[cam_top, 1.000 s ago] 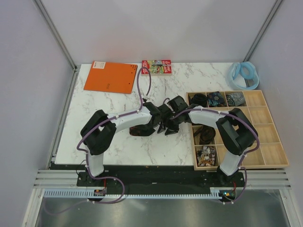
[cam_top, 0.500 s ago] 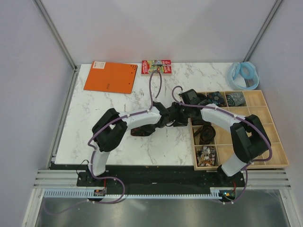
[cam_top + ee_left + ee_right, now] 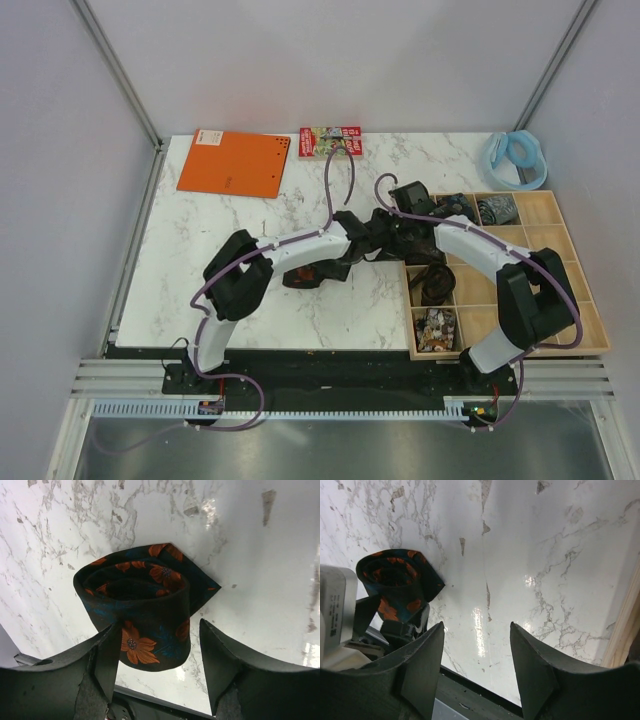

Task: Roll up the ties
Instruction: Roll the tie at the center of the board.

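Jaws apart on both arms; nothing clamped.
Rolled tie [image 3: 142, 610] lies on its side by left jaws, touching one; a snag could uncoil it.

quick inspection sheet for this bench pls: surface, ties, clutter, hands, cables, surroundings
surface: white marble table with grey veins
job's things: flowered tie rolled and lying on its side on the table; other coiled ties sit in the wooden tray
clutter: orange notebook, small colourful box and pale blue ring along the far edge
hands: left hand open by the rolled tie; right hand open, only bare table between its fingers
cables: purple cables loop above both wrists, no snag seen
surroundings: plain pale walls, metal corner posts
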`<state>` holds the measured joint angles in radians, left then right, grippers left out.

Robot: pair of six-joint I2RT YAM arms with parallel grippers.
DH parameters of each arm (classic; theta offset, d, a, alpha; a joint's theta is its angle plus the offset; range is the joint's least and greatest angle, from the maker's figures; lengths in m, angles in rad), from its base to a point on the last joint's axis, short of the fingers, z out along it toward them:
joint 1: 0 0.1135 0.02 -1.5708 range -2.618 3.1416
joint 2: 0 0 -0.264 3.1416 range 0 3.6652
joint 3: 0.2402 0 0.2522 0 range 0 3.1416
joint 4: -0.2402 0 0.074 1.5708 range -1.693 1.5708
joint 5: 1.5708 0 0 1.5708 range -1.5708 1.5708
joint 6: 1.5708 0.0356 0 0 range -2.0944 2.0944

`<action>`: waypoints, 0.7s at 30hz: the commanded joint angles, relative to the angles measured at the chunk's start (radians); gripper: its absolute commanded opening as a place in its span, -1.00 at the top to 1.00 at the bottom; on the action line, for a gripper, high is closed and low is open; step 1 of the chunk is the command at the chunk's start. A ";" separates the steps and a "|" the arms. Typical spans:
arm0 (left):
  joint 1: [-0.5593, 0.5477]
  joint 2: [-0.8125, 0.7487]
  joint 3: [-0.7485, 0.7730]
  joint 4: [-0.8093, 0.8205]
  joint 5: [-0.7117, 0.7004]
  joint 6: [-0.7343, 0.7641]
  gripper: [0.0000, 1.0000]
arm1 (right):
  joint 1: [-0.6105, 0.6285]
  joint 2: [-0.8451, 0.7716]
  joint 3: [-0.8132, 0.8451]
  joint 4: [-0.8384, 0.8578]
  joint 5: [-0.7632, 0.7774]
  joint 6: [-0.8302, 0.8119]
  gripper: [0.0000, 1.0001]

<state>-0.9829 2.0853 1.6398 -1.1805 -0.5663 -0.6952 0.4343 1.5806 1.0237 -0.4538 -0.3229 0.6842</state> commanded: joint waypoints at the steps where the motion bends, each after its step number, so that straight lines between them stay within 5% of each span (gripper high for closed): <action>1: 0.003 -0.017 0.092 0.032 0.048 0.062 -0.42 | 0.003 -0.037 0.058 0.004 -0.016 -0.002 -0.27; 12: 0.117 -0.334 -0.056 0.165 0.330 0.146 -0.62 | 0.003 -0.048 0.049 0.010 -0.024 0.029 -0.22; 21: 0.448 -0.763 -0.601 0.518 0.704 0.198 -0.82 | 0.109 -0.050 0.029 0.098 -0.053 0.097 -0.13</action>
<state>-0.6506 1.4284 1.1973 -0.8448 -0.0948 -0.5591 0.4728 1.5455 1.0489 -0.4252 -0.3470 0.7395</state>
